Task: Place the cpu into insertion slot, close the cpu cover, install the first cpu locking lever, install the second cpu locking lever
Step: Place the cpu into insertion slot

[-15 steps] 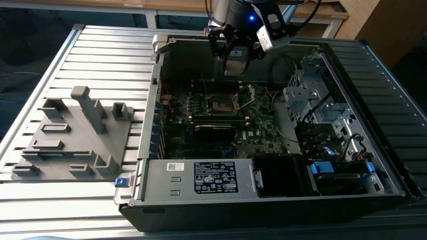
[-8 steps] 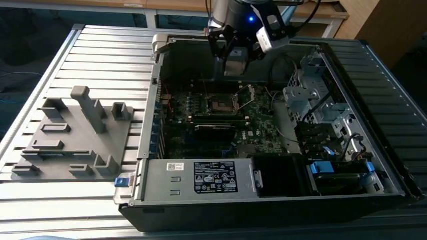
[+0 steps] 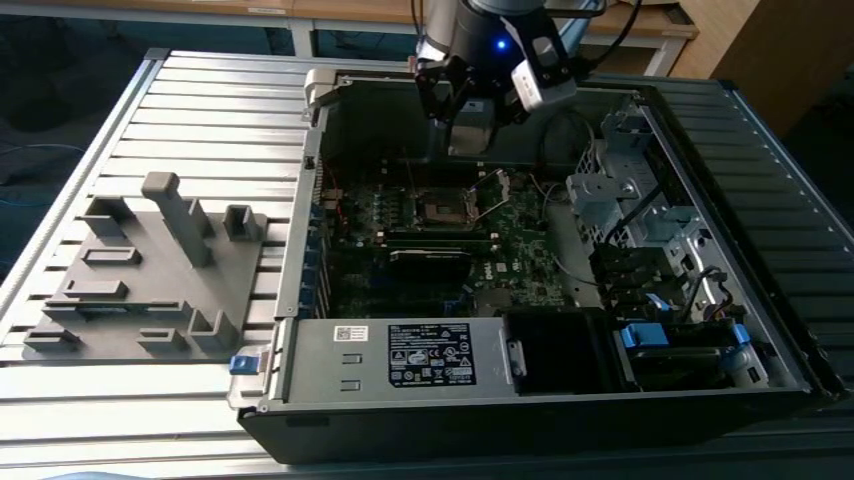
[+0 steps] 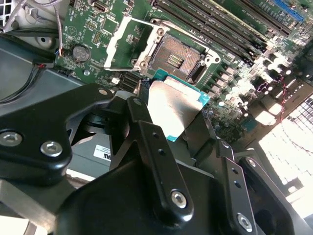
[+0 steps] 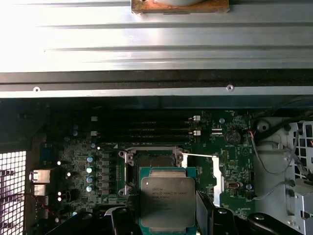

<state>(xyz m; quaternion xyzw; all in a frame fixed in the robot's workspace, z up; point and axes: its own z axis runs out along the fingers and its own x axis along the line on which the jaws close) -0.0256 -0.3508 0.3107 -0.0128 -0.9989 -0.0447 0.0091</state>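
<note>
My gripper (image 3: 470, 132) hangs over the back of the open computer case, shut on the cpu. The cpu (image 4: 172, 104) is a flat silver-faced square on a teal base, pinched at two opposite edges between the black fingers (image 4: 146, 128). In both wrist views it is held above the board, apart from the insertion slot (image 4: 176, 56), a dark square recess that lies open with nothing in it. The cpu cover (image 4: 124, 41) is swung up and open beside the slot. The first wrist view has the cpu (image 5: 167, 200) just short of the slot (image 5: 154, 160). The locking levers show as thin metal rods beside the socket frame.
The motherboard (image 3: 400, 280) lies inside the case (image 3: 534, 420). Long black memory slots (image 5: 142, 128) run beside the socket. A power supply (image 3: 400, 355) fills the near end, and drive cages and cables (image 3: 627, 210) crowd the exterior view's right. A grey fixture (image 3: 147, 270) sits outside on the slatted table.
</note>
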